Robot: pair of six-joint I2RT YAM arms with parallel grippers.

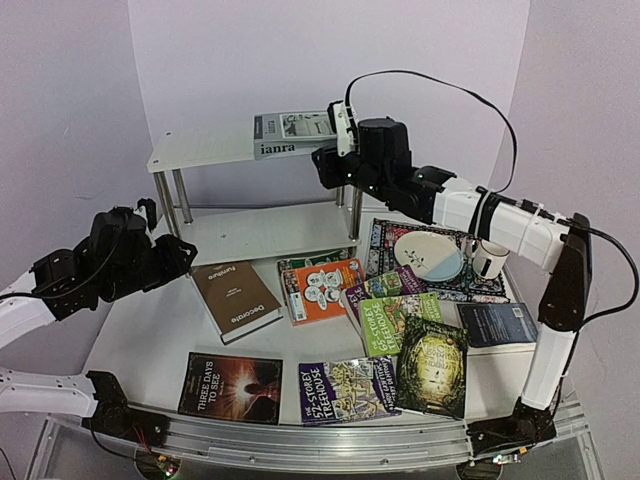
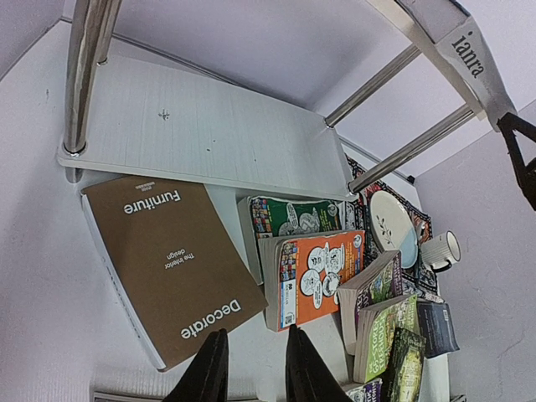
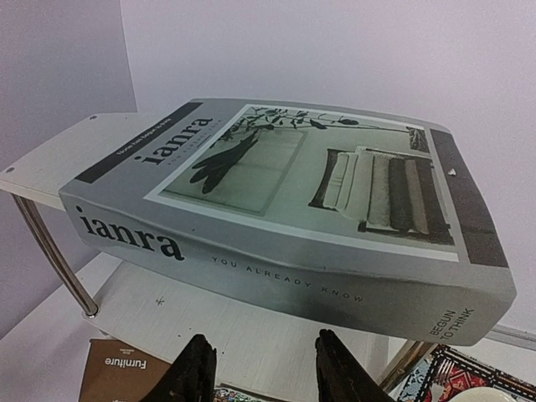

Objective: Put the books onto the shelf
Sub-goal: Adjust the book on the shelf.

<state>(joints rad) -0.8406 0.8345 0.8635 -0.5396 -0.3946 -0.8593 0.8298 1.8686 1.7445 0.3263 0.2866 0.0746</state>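
The grey "ianra" hardcover book (image 3: 285,218) seems to jut past the 6 o'clock edge of the white two-tier shelf (image 1: 195,150); the right gripper (image 3: 261,352), parted and empty, could knock it off; the left gripper (image 2: 256,339), narrowly parted, holds nothing

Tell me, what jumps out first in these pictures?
A thick grey book lies flat on top of the small white shelf at the back, the right arm's fingers right next to it. In front, colourful paperbacks and a brown book lie scattered over the table.
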